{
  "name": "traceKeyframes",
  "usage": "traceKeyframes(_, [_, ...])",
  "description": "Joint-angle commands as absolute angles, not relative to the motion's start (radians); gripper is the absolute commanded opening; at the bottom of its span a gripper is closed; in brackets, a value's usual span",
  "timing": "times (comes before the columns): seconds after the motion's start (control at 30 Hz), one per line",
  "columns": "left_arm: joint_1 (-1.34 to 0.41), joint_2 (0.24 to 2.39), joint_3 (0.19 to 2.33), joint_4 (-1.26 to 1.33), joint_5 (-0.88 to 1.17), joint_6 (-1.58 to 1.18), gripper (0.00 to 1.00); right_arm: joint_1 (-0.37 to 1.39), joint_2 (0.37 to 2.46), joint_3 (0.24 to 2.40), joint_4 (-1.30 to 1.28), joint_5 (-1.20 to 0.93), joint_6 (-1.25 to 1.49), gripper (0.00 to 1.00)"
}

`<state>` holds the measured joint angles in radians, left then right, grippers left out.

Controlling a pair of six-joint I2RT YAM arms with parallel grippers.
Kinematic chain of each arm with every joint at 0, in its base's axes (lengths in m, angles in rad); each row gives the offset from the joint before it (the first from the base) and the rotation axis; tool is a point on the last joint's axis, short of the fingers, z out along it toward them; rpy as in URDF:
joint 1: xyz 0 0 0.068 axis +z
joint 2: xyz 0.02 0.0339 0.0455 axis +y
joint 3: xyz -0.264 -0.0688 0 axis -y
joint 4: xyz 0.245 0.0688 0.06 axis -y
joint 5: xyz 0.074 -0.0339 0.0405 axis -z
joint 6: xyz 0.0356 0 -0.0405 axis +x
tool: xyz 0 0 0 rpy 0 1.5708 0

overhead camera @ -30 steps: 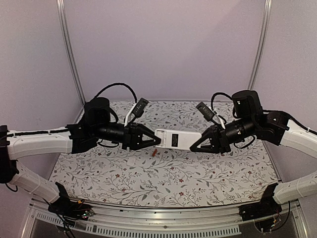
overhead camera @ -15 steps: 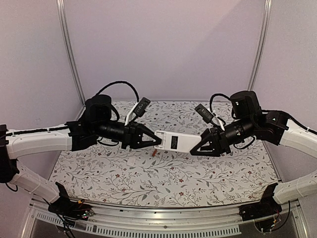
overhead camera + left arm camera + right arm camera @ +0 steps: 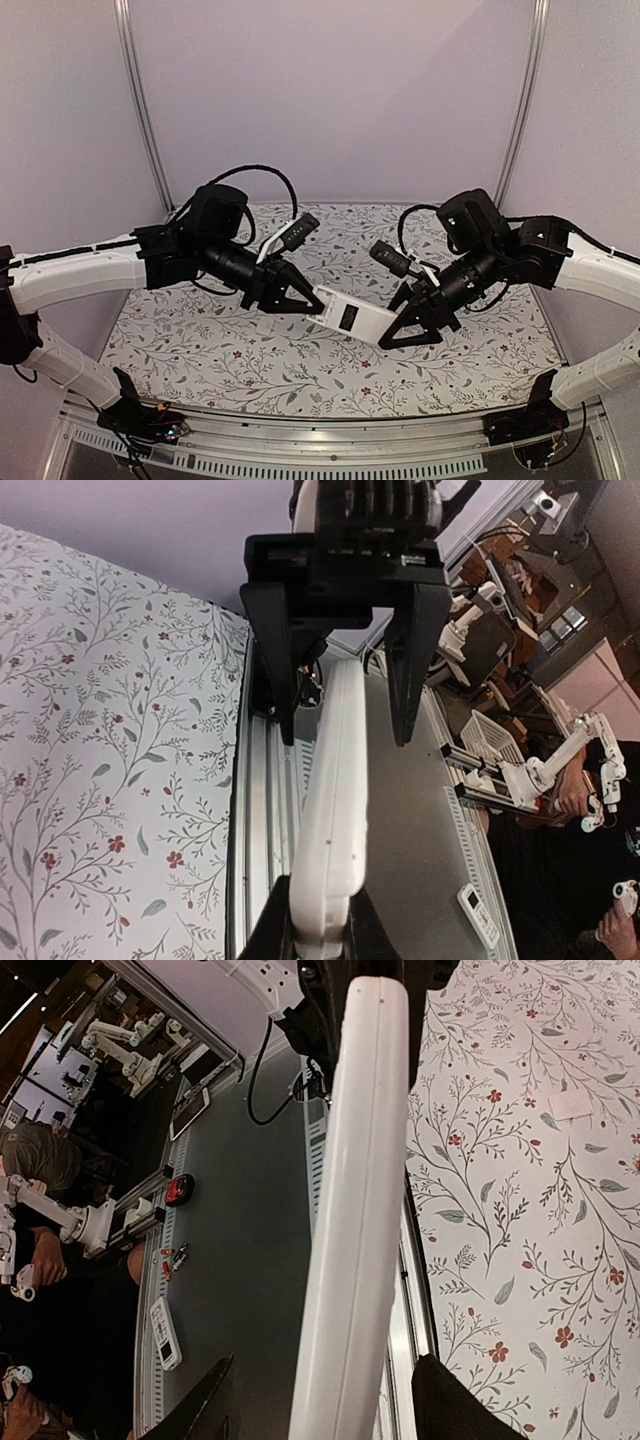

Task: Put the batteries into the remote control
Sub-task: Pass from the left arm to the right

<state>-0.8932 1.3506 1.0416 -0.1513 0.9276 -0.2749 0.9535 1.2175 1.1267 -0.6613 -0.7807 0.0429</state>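
The remote control (image 3: 365, 320) hangs in the air between both arms, white back up, with its dark rectangular label (image 3: 347, 318) showing. My left gripper (image 3: 308, 297) is shut on its left end; the left wrist view shows the remote (image 3: 335, 780) edge-on, pinched between my fingers (image 3: 310, 935). My right gripper (image 3: 395, 335) is open, its jaws standing wide on either side of the remote's right end (image 3: 360, 1160) with gaps on both sides. It also shows in the left wrist view (image 3: 345, 740). The batteries are hidden.
A small flat white plastic piece (image 3: 572, 1107) lies on the floral mat (image 3: 200, 340), left of the remote (image 3: 268, 326). A metal rail (image 3: 300, 440) runs along the table's near edge. Walls and upright posts (image 3: 140, 110) close in the back.
Both arms have swung toward the near edge, carrying the remote nearer and lower. Its right end now dips down. The left gripper keeps its hold.
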Motion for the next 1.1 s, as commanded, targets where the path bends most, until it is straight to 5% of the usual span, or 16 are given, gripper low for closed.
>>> traceKeyframes(0.0, [-0.929, 1.391, 1.092, -0.242, 0.955, -0.2, 0.0, 0.969, 1.253, 1.163, -0.718, -0.769, 0.015, 0.57])
traceKeyframes(0.27, [-0.951, 1.443, 1.135, -0.298, 0.962, -0.157, 0.0, 0.984, 1.304, 1.177, -0.729, -0.8, 0.02, 0.38])
traceKeyframes(0.53, [-0.95, 1.445, 1.137, -0.31, 0.925, -0.142, 0.0, 0.987, 1.303, 1.168, -0.734, -0.809, 0.018, 0.08])
traceKeyframes(0.6, [-0.947, 1.439, 1.132, -0.309, 0.881, -0.153, 0.17, 0.987, 1.296, 1.161, -0.732, -0.797, 0.022, 0.0])
traceKeyframes(0.7, [-0.921, 1.42, 1.107, -0.288, 0.825, -0.195, 0.44, 0.984, 1.273, 1.129, -0.7, -0.758, 0.048, 0.0])
traceKeyframes(0.77, [-0.894, 1.394, 1.083, -0.267, 0.774, -0.225, 0.54, 0.971, 1.246, 1.093, -0.663, -0.735, 0.083, 0.0])
traceKeyframes(1.07, [-0.768, 1.291, 0.99, -0.269, 0.372, -0.314, 0.64, 0.807, 1.122, 0.943, -0.58, -0.64, 0.205, 0.0])
